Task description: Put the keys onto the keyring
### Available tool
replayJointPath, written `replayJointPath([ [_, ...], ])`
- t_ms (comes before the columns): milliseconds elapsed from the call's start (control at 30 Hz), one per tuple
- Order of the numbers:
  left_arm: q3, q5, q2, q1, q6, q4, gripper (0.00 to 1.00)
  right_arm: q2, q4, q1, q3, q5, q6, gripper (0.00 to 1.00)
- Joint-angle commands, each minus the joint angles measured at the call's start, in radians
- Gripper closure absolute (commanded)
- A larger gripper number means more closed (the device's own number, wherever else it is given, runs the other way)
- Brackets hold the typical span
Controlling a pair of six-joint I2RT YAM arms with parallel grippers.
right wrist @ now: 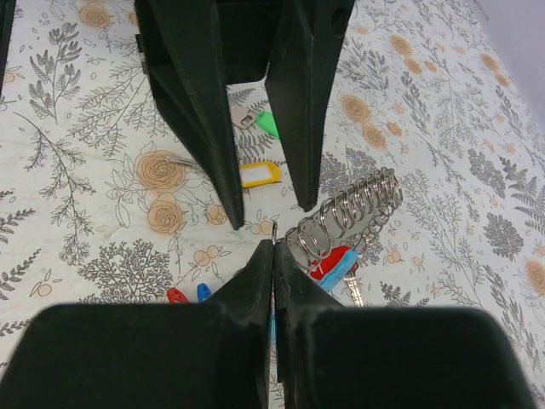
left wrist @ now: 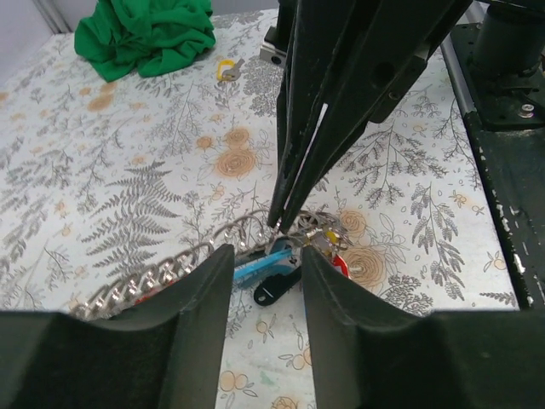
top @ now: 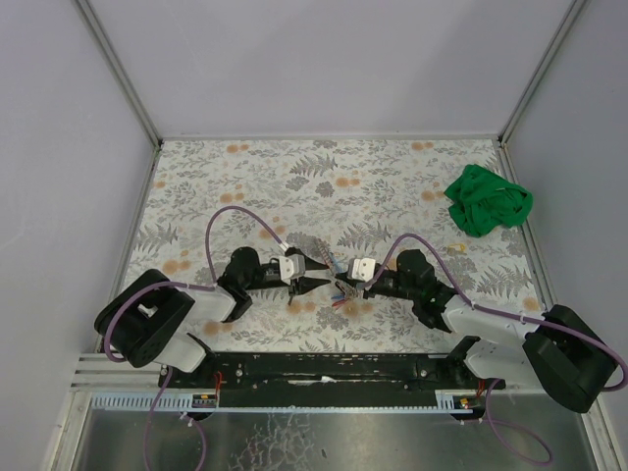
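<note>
Near the front middle of the floral table cover, both arms meet over a small bundle.

Right gripper: fingers pressed flat together, with a thin wire loop poking up from the tips. I take that loop for the keyring, so it looks pinched and held.

Left gripper: fingers spread apart with nothing gripped, tips just beside the right one's and facing them.

Bundle at the ring: a coiled metal chain, with a red tag and a blue tag lying against it.

Task keys — neither is on the ring as far as I can see.
- Green-capped key: lies flat on the cover left of the bundle, seen between the left fingers, near a yellow label tag.
- Yellow-capped key: lies well apart at the far right, just beside the crumpled green cloth.

Judgement: early stage. The ring seems secured — both keys are yet to be picked up and threaded on.

Containers: none in view; everything lies straight on the cover.
</note>
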Motion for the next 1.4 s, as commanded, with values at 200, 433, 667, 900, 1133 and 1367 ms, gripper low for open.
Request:
replayJointPath([
  [200, 0.067, 0.020, 0.011, -0.020, 0.102, -0.031, 0.71, -0.003, 0.019, 0.008, 0.061, -0.050, -0.008, 0.97],
  [433, 0.084, 0.027, 0.012, -0.028, 0.145, -0.123, 0.73, -0.014, 0.014, 0.009, 0.063, -0.049, -0.006, 0.97],
  [667, 0.103, 0.034, 0.018, -0.033, 0.165, -0.185, 0.74, -0.018, 0.009, 0.008, 0.066, -0.047, -0.007, 0.97],
  [900, 0.113, 0.031, 0.017, -0.040, 0.178, -0.217, 0.81, -0.025, 0.013, 0.008, 0.066, -0.053, 0.002, 0.97],
  [1133, 0.100, -0.002, -0.005, -0.044, 0.191, -0.229, 0.71, -0.047, 0.019, 0.007, 0.063, -0.021, 0.006, 0.97],
  [1367, 0.068, -0.017, -0.036, -0.044, 0.176, -0.175, 0.72, -0.056, 0.028, 0.008, 0.058, -0.015, 0.012, 0.98],
])
